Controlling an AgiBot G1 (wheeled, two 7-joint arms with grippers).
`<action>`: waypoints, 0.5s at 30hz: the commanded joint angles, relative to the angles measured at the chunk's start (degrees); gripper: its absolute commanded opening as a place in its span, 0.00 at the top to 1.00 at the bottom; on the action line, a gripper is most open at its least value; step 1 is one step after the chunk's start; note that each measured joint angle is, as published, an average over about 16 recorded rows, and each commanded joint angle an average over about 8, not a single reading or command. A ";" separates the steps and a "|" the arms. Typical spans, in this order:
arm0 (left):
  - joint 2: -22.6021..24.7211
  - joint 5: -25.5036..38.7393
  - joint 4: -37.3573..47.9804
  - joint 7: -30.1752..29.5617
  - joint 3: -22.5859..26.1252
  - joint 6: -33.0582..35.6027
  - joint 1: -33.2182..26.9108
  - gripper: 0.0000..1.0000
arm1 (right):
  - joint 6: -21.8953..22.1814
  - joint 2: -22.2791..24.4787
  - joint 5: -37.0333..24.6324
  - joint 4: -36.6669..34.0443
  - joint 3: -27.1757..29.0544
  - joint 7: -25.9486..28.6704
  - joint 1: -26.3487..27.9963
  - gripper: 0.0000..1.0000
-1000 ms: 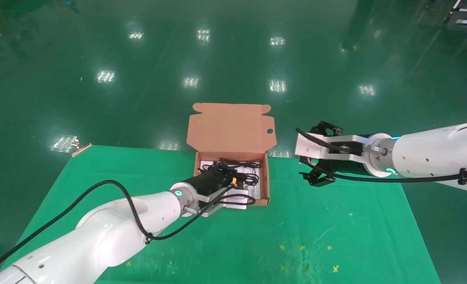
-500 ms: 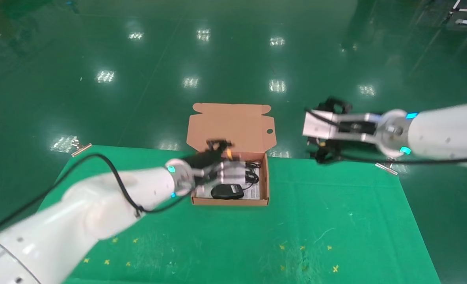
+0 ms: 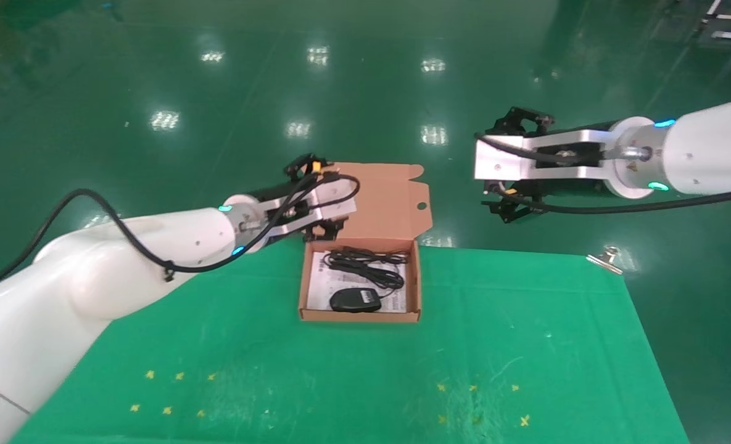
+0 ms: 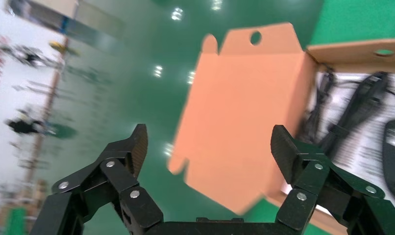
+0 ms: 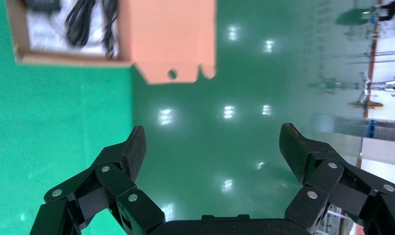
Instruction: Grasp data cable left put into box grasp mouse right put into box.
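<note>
The box (image 3: 360,316) sits open mid-table on the green cloth, its lid (image 3: 377,206) standing up at the back. Inside, the mouse (image 3: 355,300) lies near the front wall, and the data cable (image 3: 359,266) lies behind it on the white sheet. My left gripper (image 3: 319,198) hangs open and empty above the box's back left corner, in front of the lid. In the left wrist view the left gripper (image 4: 211,147) frames the lid (image 4: 244,112), with the data cable (image 4: 357,107) and mouse (image 4: 394,156) off to one side. My right gripper (image 3: 506,163) is raised beyond the table's back right, open and empty (image 5: 212,142).
A metal clip (image 3: 604,259) holds the cloth at the table's back right edge. Small yellow marks (image 3: 476,388) dot the cloth near the front. The glossy green floor (image 3: 365,92) lies beyond the table. The right wrist view shows the box (image 5: 73,58) in the upper left corner.
My left gripper rose out of the box and moved back, uncovering the mouse lying inside. My right gripper lifted higher.
</note>
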 commanded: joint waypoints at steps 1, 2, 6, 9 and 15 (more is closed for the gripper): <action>-0.51 -1.01 -0.27 0.05 -0.60 0.72 0.18 0.00 | -0.91 0.12 0.73 0.10 0.90 -0.28 -0.46 0.00; -1.12 -2.23 -0.66 0.11 -1.20 1.69 0.54 0.00 | -1.63 0.33 1.69 0.14 2.03 -0.57 -1.31 0.00; -3.72 -7.43 -2.34 0.35 -3.75 5.81 2.09 0.00 | -4.68 1.20 5.76 0.29 6.83 -1.80 -4.88 0.00; -5.69 -11.38 -3.61 0.53 -5.69 8.93 3.26 0.00 | -7.00 1.86 8.85 0.40 10.48 -2.74 -7.59 0.00; -9.63 -19.28 -6.16 0.90 -9.57 15.18 5.61 0.00 | -11.64 3.19 15.03 0.63 17.77 -4.61 -13.01 0.00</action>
